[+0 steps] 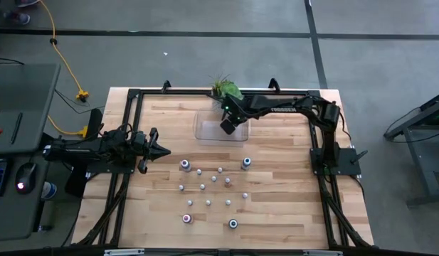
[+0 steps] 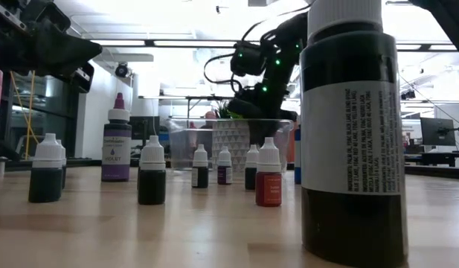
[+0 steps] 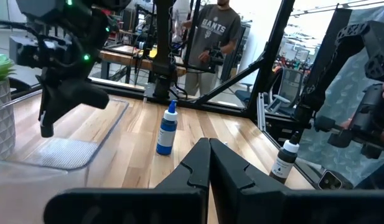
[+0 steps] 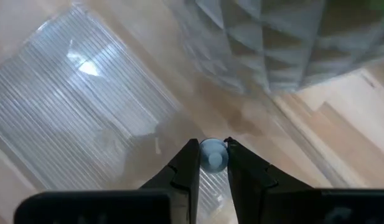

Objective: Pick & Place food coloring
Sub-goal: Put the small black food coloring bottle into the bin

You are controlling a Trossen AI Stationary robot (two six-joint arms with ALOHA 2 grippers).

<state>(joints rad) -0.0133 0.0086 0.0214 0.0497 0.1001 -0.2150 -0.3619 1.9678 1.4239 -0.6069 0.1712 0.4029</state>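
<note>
In the high view the right hand point(image 1: 228, 126) hangs over the clear tray point(image 1: 208, 131) at upper centre of the frame, just below the potted plant point(image 1: 226, 89) at the bench's point(image 1: 290, 206) far edge. The right wrist view shows its two fingers point(image 4: 187, 167) closed on a small bottle with a pale blue cap point(image 4: 211, 155), held above the ribbed tray floor point(image 4: 86, 106) beside the plant's faceted pot point(image 4: 285, 43).

The left hand point(image 1: 161, 150) waits at the left side of the bench, its fingers point(image 3: 210, 168) pressed together and holding nothing.

The remaining food coloring bottles point(image 1: 205, 186) stand upright, scattered across the lower centre of the bench, apart from one another. In the low view one dark bottle point(image 2: 353, 134) looms close on the right, and a violet one point(image 2: 117, 145) stands at left.
</note>
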